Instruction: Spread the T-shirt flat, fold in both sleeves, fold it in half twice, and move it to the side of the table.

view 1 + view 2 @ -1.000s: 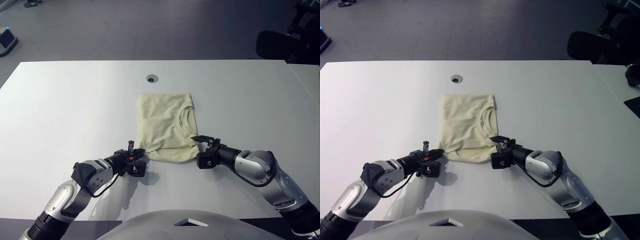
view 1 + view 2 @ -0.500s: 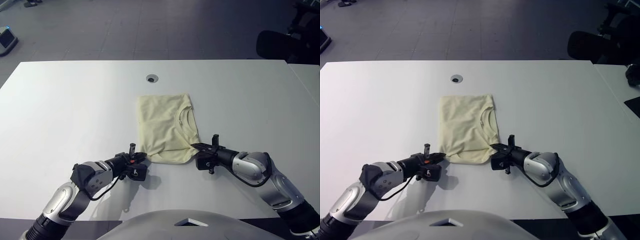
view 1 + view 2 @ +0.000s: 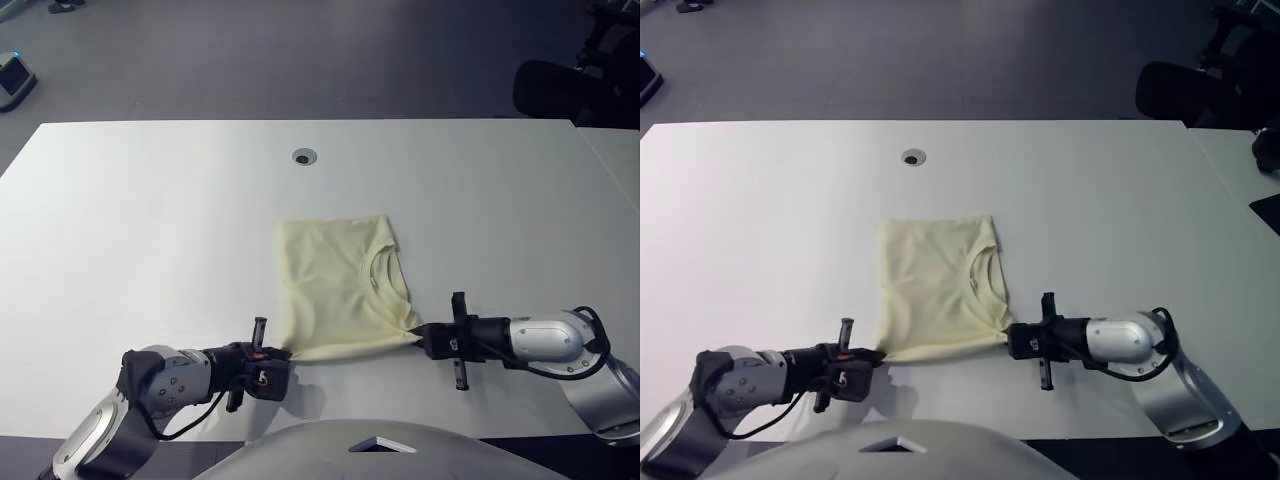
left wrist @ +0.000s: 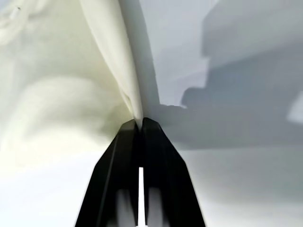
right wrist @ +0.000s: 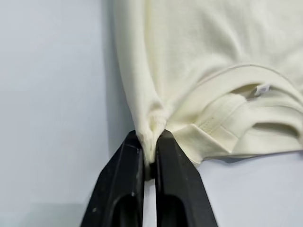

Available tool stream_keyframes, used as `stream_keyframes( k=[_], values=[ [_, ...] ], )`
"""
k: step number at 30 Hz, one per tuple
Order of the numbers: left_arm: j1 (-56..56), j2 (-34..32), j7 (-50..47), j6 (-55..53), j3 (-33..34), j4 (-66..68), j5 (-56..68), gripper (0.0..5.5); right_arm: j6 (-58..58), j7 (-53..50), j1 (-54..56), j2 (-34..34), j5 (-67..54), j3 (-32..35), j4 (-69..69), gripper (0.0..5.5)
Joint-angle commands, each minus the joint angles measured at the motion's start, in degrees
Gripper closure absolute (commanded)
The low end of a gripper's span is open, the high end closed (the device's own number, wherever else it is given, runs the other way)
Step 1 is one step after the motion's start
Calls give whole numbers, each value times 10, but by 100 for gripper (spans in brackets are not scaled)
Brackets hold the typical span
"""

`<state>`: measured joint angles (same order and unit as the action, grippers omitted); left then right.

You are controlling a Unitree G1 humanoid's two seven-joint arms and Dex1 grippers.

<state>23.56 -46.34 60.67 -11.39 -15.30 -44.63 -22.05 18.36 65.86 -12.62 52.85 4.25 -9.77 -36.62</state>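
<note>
A pale yellow T-shirt (image 3: 335,285), folded into a rectangle with its collar showing on the right side, lies on the white table (image 3: 150,220) near the front edge. My left gripper (image 3: 284,354) is shut on the shirt's near left corner. My right gripper (image 3: 418,335) is shut on its near right corner, and the cloth is pulled taut into a point there. The left wrist view shows my black fingers (image 4: 125,142) pinching a fold of cloth (image 4: 71,85). In the right wrist view my fingers (image 5: 135,156) clamp the hem (image 5: 156,118) beside the collar.
A round cable hole (image 3: 303,157) sits in the table behind the shirt. A dark chair (image 3: 560,90) stands beyond the table's far right corner. Bare tabletop spreads to the left and right of the shirt.
Both grippers have closed on the shirt's near corners and drawn back toward the table's front edge. The shirt has slid nearer with them, and the right gripper has also moved to the right.
</note>
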Motion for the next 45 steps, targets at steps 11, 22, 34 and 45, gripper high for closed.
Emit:
stream_keyframes(
  k=[11,22,34,45],
  values=[
    [-150,-42,119,-342,156,-71,366,550,325,91,202,40,-348,86,8,540],
    [-370,-65,99,-363,136,147,447,550,377,86,436,-36,-372,-22,236,540],
    [-526,5,47,-258,20,386,359,550,247,144,589,-135,-238,-134,582,540],
    [-568,93,-40,-190,-7,504,286,496,112,101,638,-223,-136,-121,809,478]
  ],
)
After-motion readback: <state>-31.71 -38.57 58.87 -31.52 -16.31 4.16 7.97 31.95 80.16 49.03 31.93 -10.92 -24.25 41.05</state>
